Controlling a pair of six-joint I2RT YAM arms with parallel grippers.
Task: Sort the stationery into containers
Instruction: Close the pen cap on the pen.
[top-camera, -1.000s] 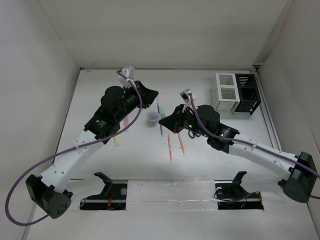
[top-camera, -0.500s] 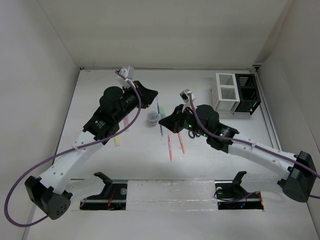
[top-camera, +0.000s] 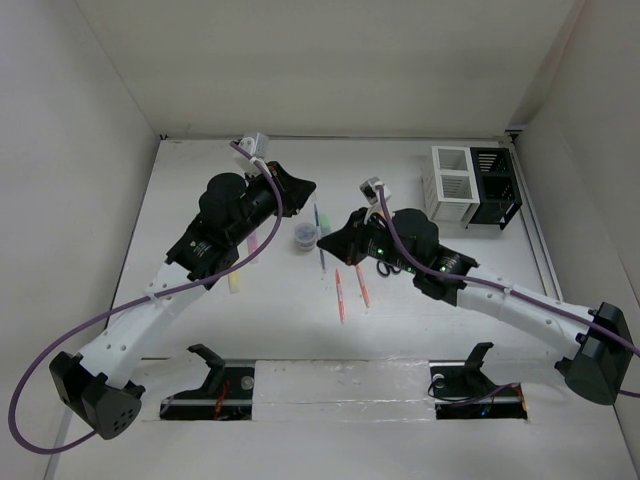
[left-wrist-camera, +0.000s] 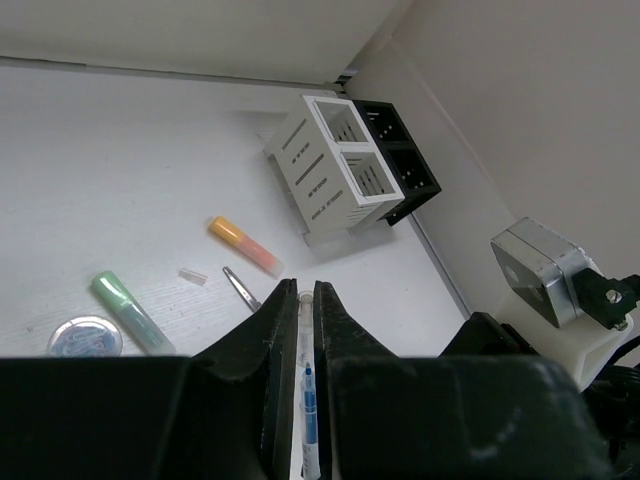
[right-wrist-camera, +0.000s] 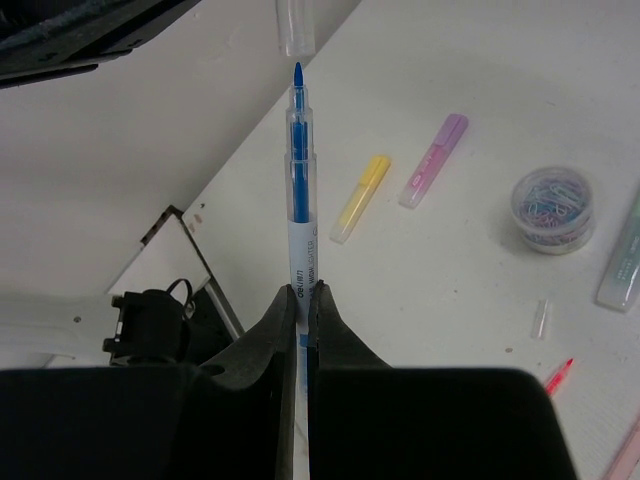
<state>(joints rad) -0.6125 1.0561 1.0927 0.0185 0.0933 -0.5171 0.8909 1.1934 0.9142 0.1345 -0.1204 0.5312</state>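
Blue pen (right-wrist-camera: 296, 190), gripped by right jaws, points at cap (right-wrist-camera: 296, 28) seemingly pinched in left jaws.

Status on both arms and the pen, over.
Left gripper shut on clear cap. Right gripper shut on blue pen, tip bare, cap just off it. Nothing between them.

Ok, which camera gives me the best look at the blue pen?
The right wrist view: the blue pen shows nearly full length, clamped in the right gripper, its bare tip pointing at the clear cap. The left wrist view shows only a sliver between the fingers of the left gripper; the top view, a thin blue line.
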